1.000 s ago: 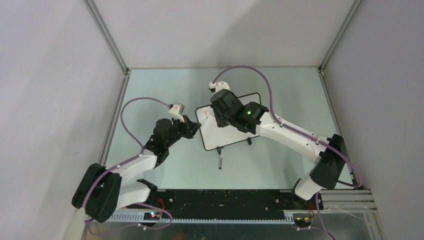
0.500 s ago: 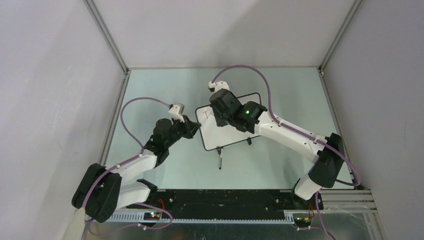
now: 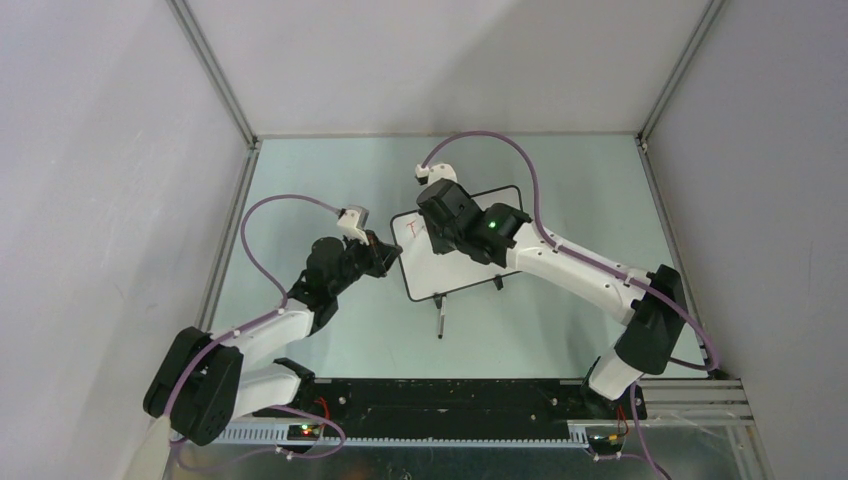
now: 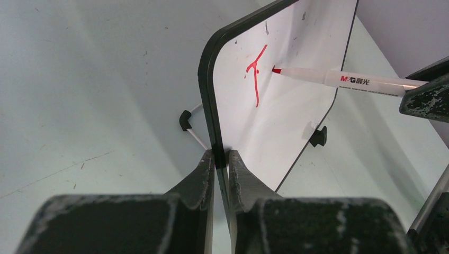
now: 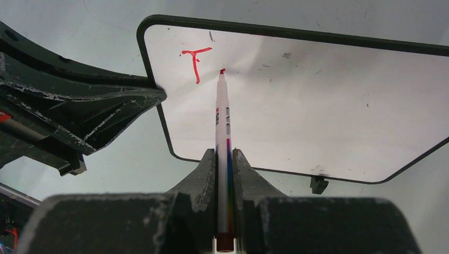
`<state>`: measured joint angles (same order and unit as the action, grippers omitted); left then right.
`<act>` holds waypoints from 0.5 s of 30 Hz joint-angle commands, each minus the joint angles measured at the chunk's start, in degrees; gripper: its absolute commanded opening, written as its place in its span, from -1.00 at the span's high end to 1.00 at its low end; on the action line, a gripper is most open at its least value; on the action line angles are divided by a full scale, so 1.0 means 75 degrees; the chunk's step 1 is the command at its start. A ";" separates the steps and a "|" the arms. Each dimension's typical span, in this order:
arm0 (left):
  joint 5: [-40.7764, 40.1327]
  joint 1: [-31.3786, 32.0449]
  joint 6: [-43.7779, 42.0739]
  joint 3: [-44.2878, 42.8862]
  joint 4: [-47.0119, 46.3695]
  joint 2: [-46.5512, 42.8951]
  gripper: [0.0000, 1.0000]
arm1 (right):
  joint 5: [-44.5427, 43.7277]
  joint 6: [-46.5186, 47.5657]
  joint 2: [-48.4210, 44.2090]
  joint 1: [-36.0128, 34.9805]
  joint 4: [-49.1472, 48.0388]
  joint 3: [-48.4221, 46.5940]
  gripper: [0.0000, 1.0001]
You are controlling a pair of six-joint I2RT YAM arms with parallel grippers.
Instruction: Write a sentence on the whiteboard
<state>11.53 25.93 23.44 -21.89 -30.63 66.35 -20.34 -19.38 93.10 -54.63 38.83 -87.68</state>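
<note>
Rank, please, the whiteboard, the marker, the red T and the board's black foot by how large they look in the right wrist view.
1. whiteboard
2. marker, though it lies nearest the camera, which enlarges it
3. red T
4. black foot, close to the T in extent, so this last pair is unsure

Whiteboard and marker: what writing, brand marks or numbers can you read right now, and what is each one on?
"T": red handwritten letter on the whiteboard, the only writing there.
"M&G 晨光": printed on the barrel of the marker, read in the left wrist view.
Small print along the marker in the right wrist view: too small to read.
No numbers can be seen.
</note>
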 commanded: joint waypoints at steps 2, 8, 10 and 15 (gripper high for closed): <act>-0.0259 0.0047 -0.0326 -0.0070 -0.0156 -0.0166 0.81 | -0.0215 0.0031 0.0090 0.0042 -0.0131 -0.0333 1.00; -0.0229 0.0048 -0.0325 -0.0057 -0.0172 -0.0186 0.81 | -0.0142 0.0046 0.0087 0.0050 -0.0166 -0.0323 1.00; -0.0232 0.0046 -0.0328 -0.0058 -0.0171 -0.0186 0.81 | -0.0090 0.0060 0.0090 0.0040 -0.0188 -0.0316 1.00; -0.0247 0.0061 -0.0336 -0.0046 -0.0182 -0.0205 0.81 | 0.0015 0.0105 0.0102 0.0023 -0.0180 -0.0312 1.00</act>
<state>11.16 26.04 23.44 -21.89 -30.63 66.32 -20.18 -19.35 93.21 -54.57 38.76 -87.77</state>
